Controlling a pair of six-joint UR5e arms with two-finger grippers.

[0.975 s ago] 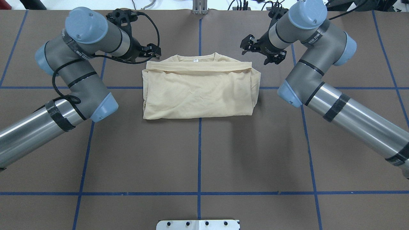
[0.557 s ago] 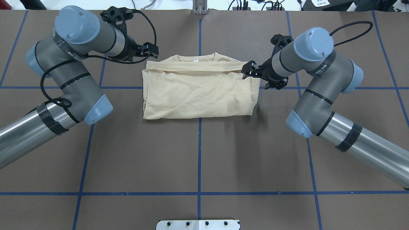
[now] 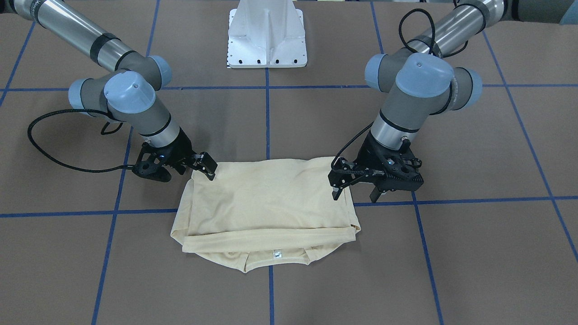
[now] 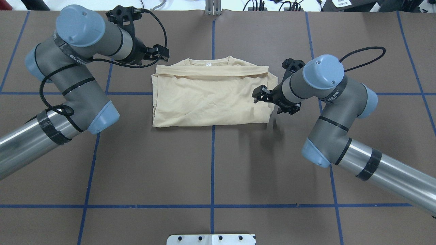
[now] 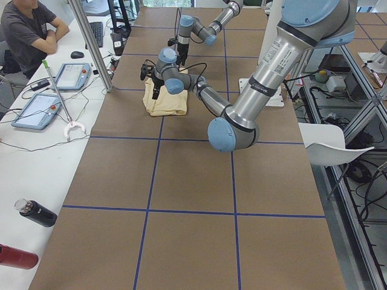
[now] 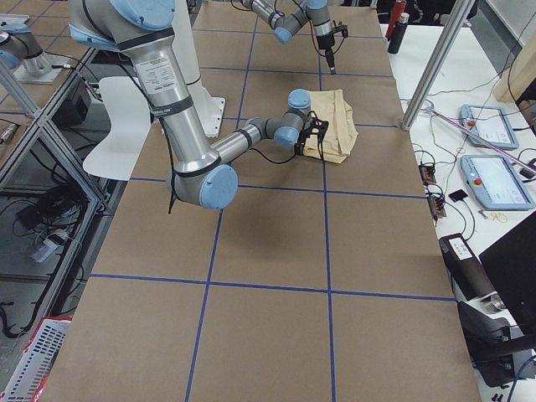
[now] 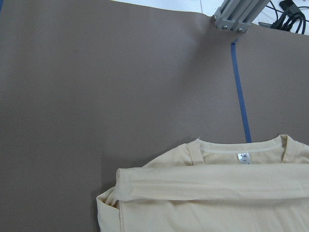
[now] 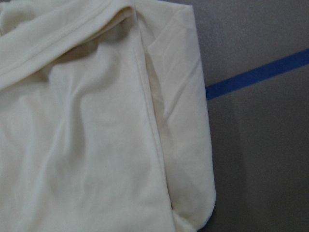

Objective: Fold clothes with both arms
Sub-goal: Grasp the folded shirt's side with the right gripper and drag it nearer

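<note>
Cloth of pale cream-yellow, the T-shirt (image 4: 207,98) lay flat on the brown bench (image 4: 211,163), folded into a rough rectangle astride the centre blue tape line (image 4: 212,160). Its collar was turned away from the robot and the small white neck label (image 4: 208,64) showed. A folded band of fabric ran across it just below the collar. The left claw (image 3: 355,193) hung above the bench beside the shirt's collar-end corner on the robot's left, its jaws spread wide and holding nothing; its wrist camera looked down on collar, label and bare bench. The right claw (image 4: 271,102) sat low at the shirt's opposite side edge, nearer the hem end, jaws likewise apart and gripping nothing, one finger over the cloth; whether it touched the fabric could not be told. Its wrist camera was filled with the seam and doubled edge close up. The white pedestal (image 3: 267,36) stood on the robot's side of the bench, well apart from the shirt.
</note>
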